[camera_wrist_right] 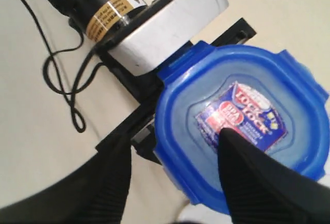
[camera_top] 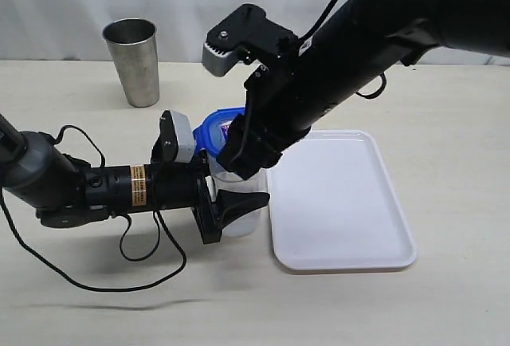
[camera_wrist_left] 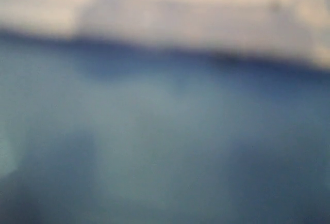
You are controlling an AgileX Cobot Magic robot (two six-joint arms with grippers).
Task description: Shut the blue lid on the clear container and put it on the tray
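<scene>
Nothing usable from the left wrist cam: just blur, blue below and pale beige above, no edges I can name.

In the ext. view both arms cover most of the clear container (camera_top: 241,225). I only get its lower wall and a strip under the lid. It stands upright on the surface (camera_top: 80,314), just beside the left rim of the tray (camera_top: 343,202), not on it. The left end effector (camera_top: 249,199) straddles it, near finger lying across the front wall. The far finger is hidden behind the container, but it reads as clamped on it.

The blue lid (camera_top: 213,132) sits on top of the container. I can't tell whether its flaps are snapped down. The right end effector (camera_top: 243,159) hangs over it and blocks approx. half the lid in the ext. view. On the right wrist cam its fingers stand wide apart, gripping nothing. One tip is over the red-and-white label, the other is off the lid's edge. Can't tell if the tip touches.

The left arm's silver cam housing (camera_wrist_right: 170,22) crowds the lid's left side. A steel cup (camera_top: 133,63) stands upright at the back, well apart.
</scene>
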